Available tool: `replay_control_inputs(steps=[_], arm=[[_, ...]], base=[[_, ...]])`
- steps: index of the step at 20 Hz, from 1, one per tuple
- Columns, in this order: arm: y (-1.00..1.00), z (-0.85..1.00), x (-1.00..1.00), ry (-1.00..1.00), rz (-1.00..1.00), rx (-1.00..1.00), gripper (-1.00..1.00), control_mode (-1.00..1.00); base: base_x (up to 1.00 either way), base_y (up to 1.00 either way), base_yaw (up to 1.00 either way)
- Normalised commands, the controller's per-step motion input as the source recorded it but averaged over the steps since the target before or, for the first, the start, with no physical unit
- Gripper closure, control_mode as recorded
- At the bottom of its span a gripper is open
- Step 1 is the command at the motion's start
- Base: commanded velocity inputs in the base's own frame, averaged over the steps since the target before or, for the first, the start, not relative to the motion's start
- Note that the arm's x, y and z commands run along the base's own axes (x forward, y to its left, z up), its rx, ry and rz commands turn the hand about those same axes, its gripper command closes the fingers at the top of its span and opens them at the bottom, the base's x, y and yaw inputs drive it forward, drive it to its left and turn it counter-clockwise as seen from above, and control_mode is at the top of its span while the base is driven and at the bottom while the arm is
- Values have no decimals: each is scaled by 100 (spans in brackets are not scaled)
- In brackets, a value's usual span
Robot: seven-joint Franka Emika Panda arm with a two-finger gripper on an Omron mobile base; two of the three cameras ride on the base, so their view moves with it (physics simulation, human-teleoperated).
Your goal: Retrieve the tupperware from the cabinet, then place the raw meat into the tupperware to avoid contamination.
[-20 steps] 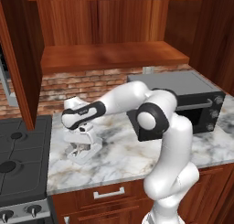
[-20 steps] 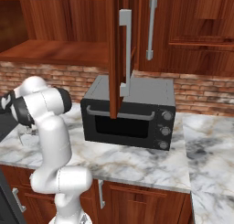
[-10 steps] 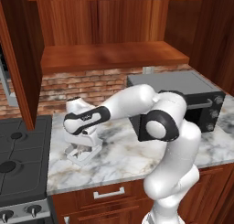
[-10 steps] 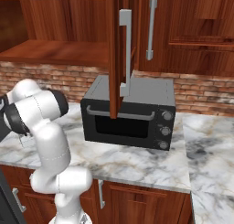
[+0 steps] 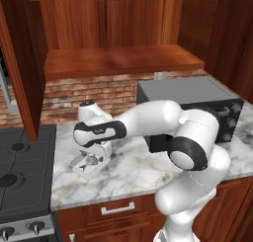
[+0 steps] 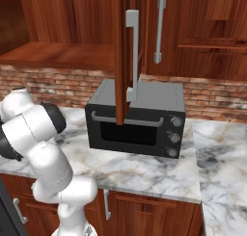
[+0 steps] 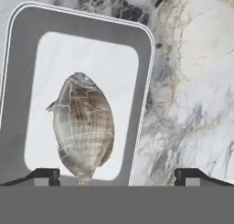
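Gripper (image 7: 117,175) hangs over the marble counter (image 7: 192,95), jaws spread wide, nothing between them. In the hand view the two dark finger tips (image 7: 43,175) sit far apart at the bottom edge.

The tupperware (image 7: 144,104) lies straight below and ahead of the tool, offset toward one fingertip's side; the other tip stands over bare marble. The raw meat (image 7: 82,125) rests flat on the container's floor, inside the raised rim and apart from the walls. Its long axis runs along the tool's line of sight, roughly square to the line joining the two tips, with its near end just ahead of the tip on that side.

Judgement: the meat is in the container, so the placing looks done. The relation that counts now is that the fish sits clear below the open jaws, so the hand can lift straight away without dragging it.

Left base view: tupperware (image 5: 79,167) on the counter directly beneath the gripper (image 5: 93,154), meat (image 5: 91,160) a small dark lump inside; how far the tips stand above the rim is hard to read at this size. This view also gives the open cabinet (image 5: 123,63), its shelf bare.

Right base view adds the black toaster oven (image 6: 135,119) and the cabinet's swung-out door (image 6: 123,52).
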Motion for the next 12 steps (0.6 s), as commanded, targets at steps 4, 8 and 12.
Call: replay_control_inputs(steps=[4, 8, 12], arm=[[-9, 69, -3, -1, 0, 0, -100, -100], [-19, 50, -21, 0, 0, 0, -100, -100], [-29, 33, -50, -2, 1, -6, -100, -100]], base=[[0, 0, 0], [0, 0, 0], [0, 0, 0]])
